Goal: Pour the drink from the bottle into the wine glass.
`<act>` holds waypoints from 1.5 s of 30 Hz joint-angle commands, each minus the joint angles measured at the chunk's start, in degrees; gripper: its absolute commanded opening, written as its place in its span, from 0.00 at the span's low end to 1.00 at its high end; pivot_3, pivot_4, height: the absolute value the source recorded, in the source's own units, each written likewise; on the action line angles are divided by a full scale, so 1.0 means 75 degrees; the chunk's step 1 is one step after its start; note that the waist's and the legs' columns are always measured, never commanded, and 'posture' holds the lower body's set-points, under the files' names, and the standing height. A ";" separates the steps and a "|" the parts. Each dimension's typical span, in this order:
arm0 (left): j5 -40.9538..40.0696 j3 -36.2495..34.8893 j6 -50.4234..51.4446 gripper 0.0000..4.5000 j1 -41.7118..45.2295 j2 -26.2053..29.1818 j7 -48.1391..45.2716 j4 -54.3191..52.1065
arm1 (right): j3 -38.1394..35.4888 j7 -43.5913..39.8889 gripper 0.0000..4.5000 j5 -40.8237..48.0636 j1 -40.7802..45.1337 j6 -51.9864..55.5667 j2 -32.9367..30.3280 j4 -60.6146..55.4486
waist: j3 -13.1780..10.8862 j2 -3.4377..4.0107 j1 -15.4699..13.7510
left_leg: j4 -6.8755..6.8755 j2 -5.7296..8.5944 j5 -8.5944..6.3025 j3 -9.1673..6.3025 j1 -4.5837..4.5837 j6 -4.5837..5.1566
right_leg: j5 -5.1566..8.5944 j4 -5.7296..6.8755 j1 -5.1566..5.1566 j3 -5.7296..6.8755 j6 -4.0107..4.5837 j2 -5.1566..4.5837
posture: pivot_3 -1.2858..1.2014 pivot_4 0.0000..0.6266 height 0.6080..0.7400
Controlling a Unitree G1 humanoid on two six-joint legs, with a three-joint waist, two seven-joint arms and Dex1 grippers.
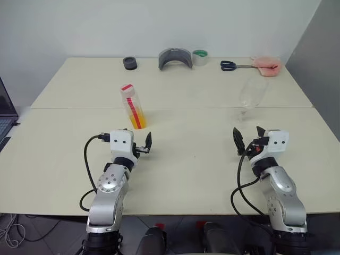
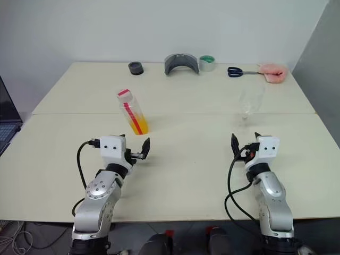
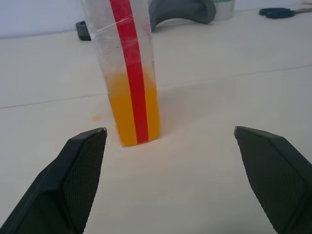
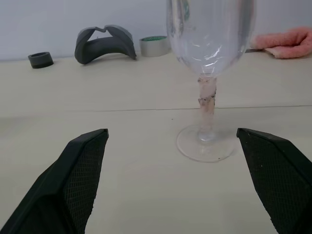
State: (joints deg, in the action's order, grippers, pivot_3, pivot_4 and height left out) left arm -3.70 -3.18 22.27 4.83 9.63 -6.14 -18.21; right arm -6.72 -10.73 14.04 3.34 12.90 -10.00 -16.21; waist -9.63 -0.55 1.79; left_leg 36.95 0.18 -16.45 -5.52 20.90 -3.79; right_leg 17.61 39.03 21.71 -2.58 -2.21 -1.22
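The bottle, clear plastic with a red strip, stands upright on the cream table, left of centre. The orange drink fills its lower part. My left gripper sits just in front of it, open, and the wrist view shows the bottle a little beyond the fingertips and off to one side. The empty wine glass stands upright to the right. My right gripper is open just short of it, with the stem and foot ahead between the fingers.
Along the table's far edge lie a black ring, a grey curved piece, a tape roll, scissors and a pink cloth. A laptop pokes in at the left edge. A seam crosses the table behind the bottle.
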 commanded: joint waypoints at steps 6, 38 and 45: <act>0.0161 0.0002 0.0142 1.00 0.0380 -0.0260 0.0451 -0.0180 | 0.0382 -0.0885 1.00 0.0286 -0.0072 0.0166 -0.0549 -0.0860 | -0.0001 -0.0001 -0.0009 | -0.0001 0.0001 0.0000 -0.0023 0.0003 0.0000 | 0.0000 0.0000 -0.0002 0.0015 0.0001 0.0001 | 0.52 0.24 1.00; 0.0715 -0.0210 0.1212 1.00 0.2578 -0.0711 0.1488 0.0799 | 0.0777 -0.2157 1.00 0.2037 0.0898 0.2055 -0.1743 -0.2305 | -0.0016 -0.0029 -0.0014 | 0.0005 0.0019 0.0003 -0.0058 0.0003 -0.0004 | -0.0001 -0.0005 -0.0023 0.0041 0.0000 -0.0007 | 0.52 0.24 1.00; 0.0679 -0.0403 0.1059 1.00 0.3060 -0.0697 0.1579 0.1350 | 0.0855 -0.2237 1.00 0.2163 0.1147 0.2171 -0.1724 -0.2309 | -0.0027 -0.0048 -0.0023 | 0.0005 0.0019 0.0003 -0.0060 0.0005 -0.0004 | -0.0001 -0.0007 -0.0022 0.0043 0.0000 -0.0009 | 0.52 0.24 1.00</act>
State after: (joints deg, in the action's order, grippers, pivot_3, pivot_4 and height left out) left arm 1.37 -5.99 31.92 26.04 4.18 5.55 -7.66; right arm -0.13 -27.14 28.61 10.55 29.01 -23.25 -31.38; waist -9.84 -0.90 1.62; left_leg 36.99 0.32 -16.43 -5.99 20.94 -3.82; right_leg 17.60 38.98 21.55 -2.27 -2.21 -1.28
